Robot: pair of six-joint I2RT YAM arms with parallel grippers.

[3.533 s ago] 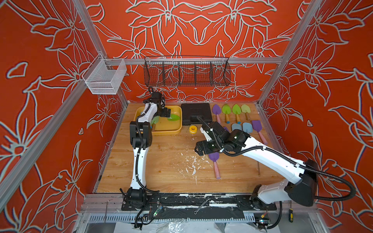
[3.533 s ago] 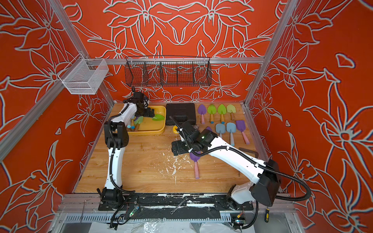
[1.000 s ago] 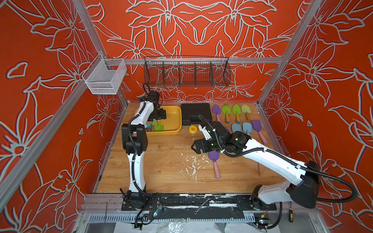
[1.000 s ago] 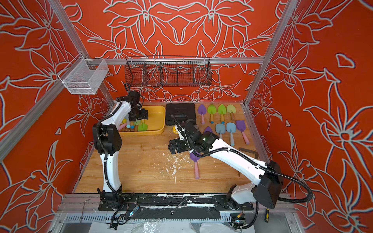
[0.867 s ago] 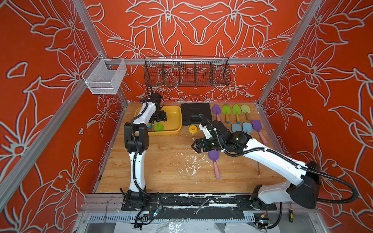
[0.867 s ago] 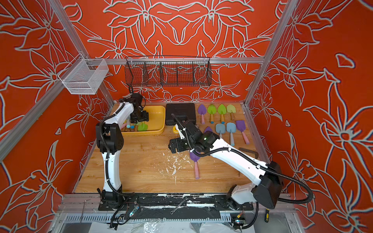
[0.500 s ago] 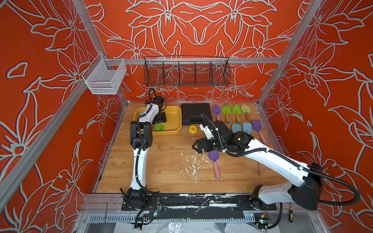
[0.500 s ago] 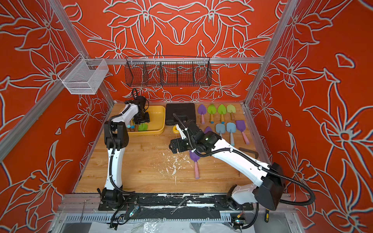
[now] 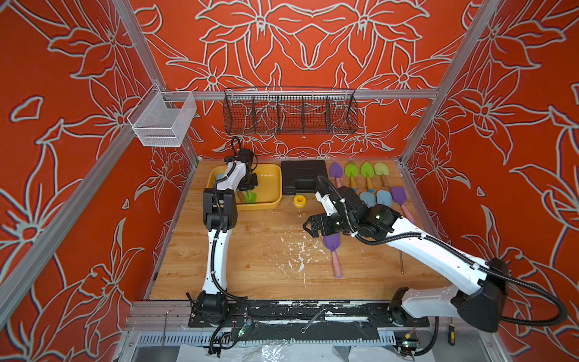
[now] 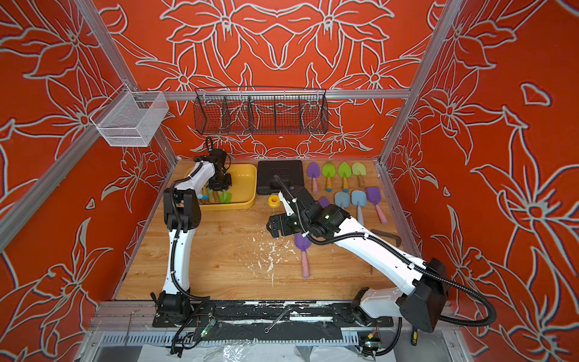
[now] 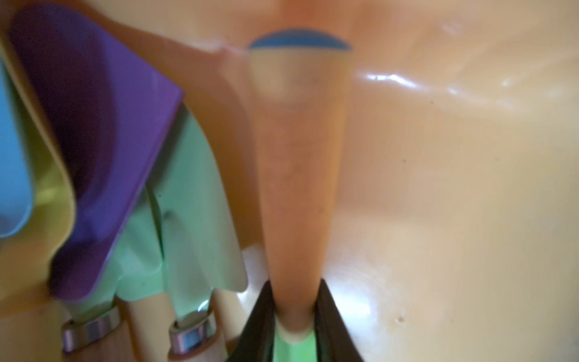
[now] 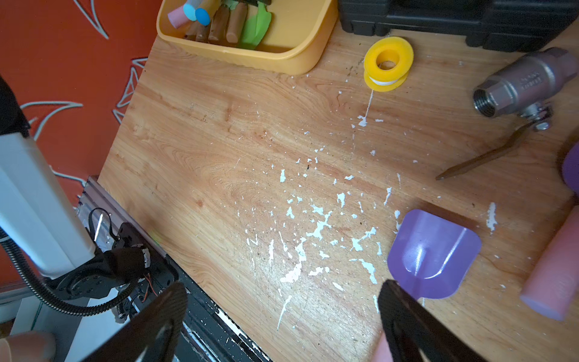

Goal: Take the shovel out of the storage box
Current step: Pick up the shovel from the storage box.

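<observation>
In a top view, the storage box (image 9: 272, 183) sits at the far left of the counter (image 9: 250, 250). The left gripper (image 9: 249, 187) is down inside it, over the green shovel (image 9: 250, 197). The right gripper (image 9: 307, 228) hovers mid-counter, just beside a purple shovel (image 9: 332, 243).

The left wrist view shows the left gripper (image 11: 294, 291) clamped on the wooden handle of the green shovel (image 11: 297, 172), low inside the storage box (image 11: 438, 188).

In the right wrist view, the right gripper (image 12: 282, 290) stands wide and holds nothing, above the counter (image 12: 219, 141). The green shovel (image 12: 258, 26) lies in the storage box (image 12: 282, 56).
</observation>
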